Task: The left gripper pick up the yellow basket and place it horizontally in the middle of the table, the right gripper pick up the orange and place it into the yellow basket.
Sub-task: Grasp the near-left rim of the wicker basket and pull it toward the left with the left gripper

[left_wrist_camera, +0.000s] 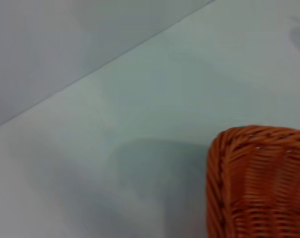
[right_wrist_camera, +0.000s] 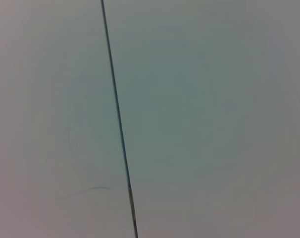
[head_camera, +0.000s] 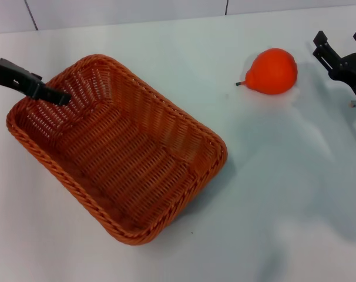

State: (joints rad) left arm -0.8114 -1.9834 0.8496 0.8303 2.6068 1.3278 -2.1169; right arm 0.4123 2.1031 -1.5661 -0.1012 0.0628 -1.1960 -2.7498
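The yellow basket, set askew left of centre, could be dragged crooked if any grip of the left gripper's slips.

Pale wall panels (dark seams between them) behind.

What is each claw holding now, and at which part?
The left claw reaches over the far left rim of the yellow basket; whether it grips there cannot be told. The right claw is open, beside the orange, holding nothing.
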